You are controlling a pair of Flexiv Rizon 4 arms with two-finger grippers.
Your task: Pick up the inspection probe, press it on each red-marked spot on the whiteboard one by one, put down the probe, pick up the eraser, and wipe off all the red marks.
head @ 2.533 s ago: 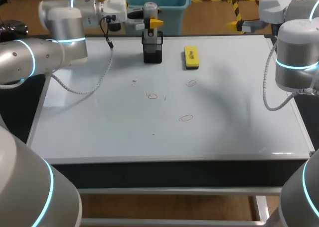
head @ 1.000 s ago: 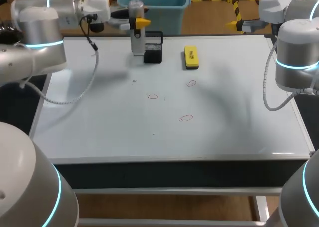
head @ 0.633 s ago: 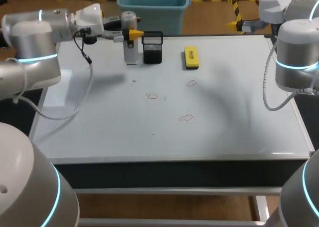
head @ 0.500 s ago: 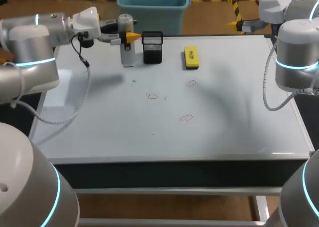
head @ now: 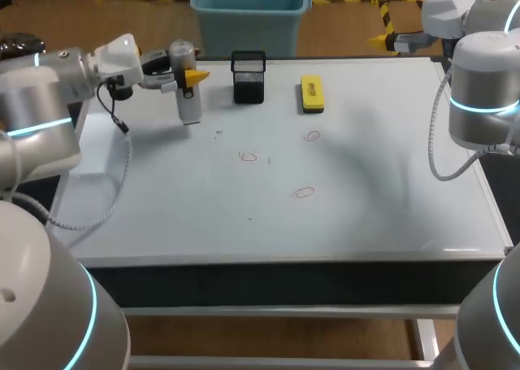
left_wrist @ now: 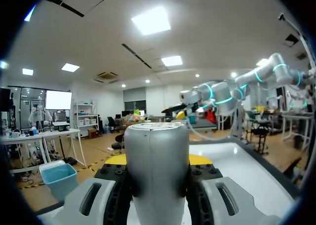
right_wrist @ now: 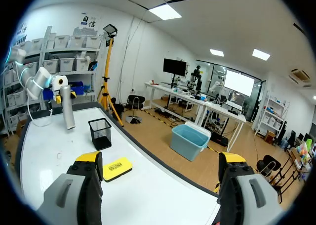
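Note:
The inspection probe [head: 185, 84], a silver cylinder, stands upright in my left gripper [head: 188, 77], which is shut on it over the whiteboard's [head: 162, 207] far left part. In the left wrist view the probe [left_wrist: 157, 170] fills the gap between the fingers of the left gripper [left_wrist: 157, 160]. Three red marks [head: 248, 155] [head: 313, 136] [head: 303, 193] lie mid-board, to the right of the probe. The yellow eraser [head: 311, 93] lies near the far edge. My right gripper [right_wrist: 160, 158] is open and holds nothing, off the board's far right corner; ahead of it I see the eraser [right_wrist: 117, 168] and the probe [right_wrist: 67, 107].
A black mesh holder [head: 248, 77] stands empty at the far edge, between the probe and the eraser, also seen as the holder [right_wrist: 101, 132] in the right wrist view. My right arm [head: 479, 85] rises at the board's right edge.
My left arm lifted the probe out of the black holder and carried it left and nearer. The right arm has not moved.

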